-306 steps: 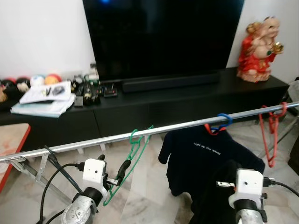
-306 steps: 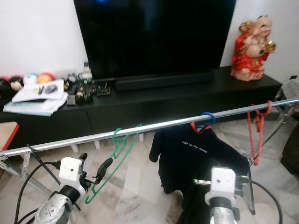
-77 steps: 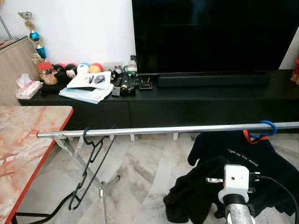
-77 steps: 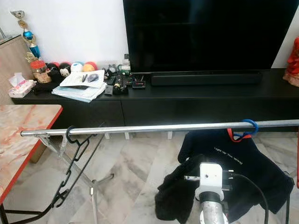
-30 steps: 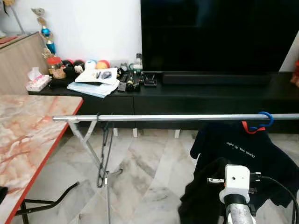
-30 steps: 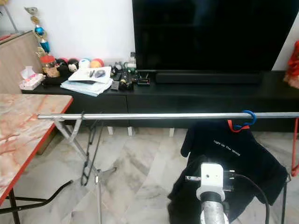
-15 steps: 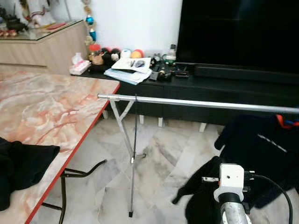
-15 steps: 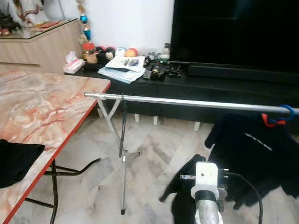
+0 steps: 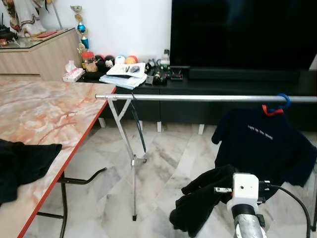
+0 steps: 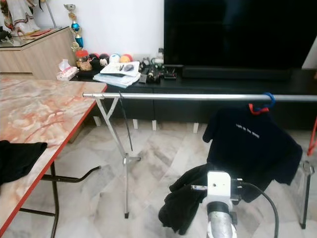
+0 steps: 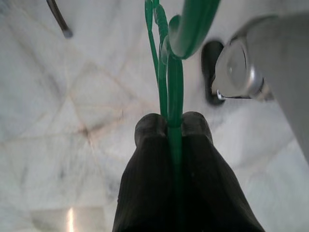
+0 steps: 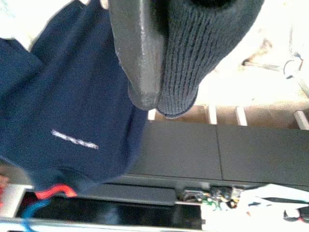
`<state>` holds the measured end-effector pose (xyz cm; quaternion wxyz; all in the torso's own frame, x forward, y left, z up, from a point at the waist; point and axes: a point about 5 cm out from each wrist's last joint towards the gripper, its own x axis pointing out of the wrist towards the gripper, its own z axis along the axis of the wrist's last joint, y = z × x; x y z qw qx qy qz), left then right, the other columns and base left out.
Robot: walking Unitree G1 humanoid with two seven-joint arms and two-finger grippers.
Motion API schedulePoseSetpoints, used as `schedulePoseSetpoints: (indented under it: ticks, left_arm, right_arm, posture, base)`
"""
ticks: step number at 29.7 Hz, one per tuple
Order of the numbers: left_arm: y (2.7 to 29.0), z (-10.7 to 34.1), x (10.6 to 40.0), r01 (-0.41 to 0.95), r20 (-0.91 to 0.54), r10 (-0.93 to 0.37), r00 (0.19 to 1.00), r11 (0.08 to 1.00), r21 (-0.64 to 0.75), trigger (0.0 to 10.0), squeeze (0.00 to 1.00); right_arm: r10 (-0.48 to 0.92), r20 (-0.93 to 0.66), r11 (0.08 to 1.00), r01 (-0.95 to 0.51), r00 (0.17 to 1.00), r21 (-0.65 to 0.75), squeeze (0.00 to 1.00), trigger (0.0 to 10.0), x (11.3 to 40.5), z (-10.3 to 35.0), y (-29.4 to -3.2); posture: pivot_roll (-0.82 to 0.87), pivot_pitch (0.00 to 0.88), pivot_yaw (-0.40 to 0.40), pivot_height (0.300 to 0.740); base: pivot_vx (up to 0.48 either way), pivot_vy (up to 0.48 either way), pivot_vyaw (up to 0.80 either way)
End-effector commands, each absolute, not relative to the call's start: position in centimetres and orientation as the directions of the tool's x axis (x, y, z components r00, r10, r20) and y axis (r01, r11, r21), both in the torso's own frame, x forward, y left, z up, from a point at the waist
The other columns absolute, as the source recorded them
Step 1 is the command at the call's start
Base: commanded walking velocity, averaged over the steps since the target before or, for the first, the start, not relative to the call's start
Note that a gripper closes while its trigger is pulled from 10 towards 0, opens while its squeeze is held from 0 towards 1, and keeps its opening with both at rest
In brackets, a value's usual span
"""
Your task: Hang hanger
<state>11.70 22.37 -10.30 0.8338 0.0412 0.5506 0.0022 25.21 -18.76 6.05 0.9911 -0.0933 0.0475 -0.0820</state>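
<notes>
My left gripper [image 11: 174, 128] is shut on a green hanger [image 11: 170, 58], pinched at its thin stem, low over the marble floor. A silver rail [image 9: 208, 98] runs across the room at chest height. A thin black hanger [image 9: 139, 128] hangs near its left end. A navy T-shirt [image 9: 257, 144] hangs further right from a blue hook [image 9: 283, 100]. My right gripper [image 12: 159, 96] is shut on a black knitted garment [image 9: 203, 203], which droops below the white wrist camera [image 9: 245, 189].
A marble table with a red edge [image 9: 44, 114] stands at the left, with a black cloth [image 9: 22, 166] lying on it. Behind the rail is a low black bench [image 9: 208, 89] with a large TV [image 9: 242, 34]. A red hanger [image 10: 313, 134] hangs at the far right.
The camera has swung left along the rail since ten seconds ago, then slightly back right in the last half second. My right gripper still holds the black garment.
</notes>
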Motion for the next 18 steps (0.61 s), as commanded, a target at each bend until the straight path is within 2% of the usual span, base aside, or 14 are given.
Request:
schedulePoseSetpoints:
  ticks: [1,18]
  left_arm:
    - [23.06,-10.1,11.91,0.038,-0.915,0.07,0.397,0.995,0.093,10.0,0.0]
    - [23.13,-10.2,11.52,0.037,-0.919,0.073,0.388,0.995,0.094,10.0,0.0]
  right_arm:
    - [-0.167,-0.045,0.971,0.157,0.985,-0.179,0.0,10.0,25.55,6.74,-18.47]
    - [-0.17,-0.052,0.972,0.158,0.984,-0.174,0.0,10.0,25.63,6.67,-18.52]
  posture:
    - [0.06,0.005,0.059,0.74]
    - [0.06,0.0,0.058,0.74]
  base:
    - [-0.266,0.0,0.0]
    - [-0.279,0.0,0.0]
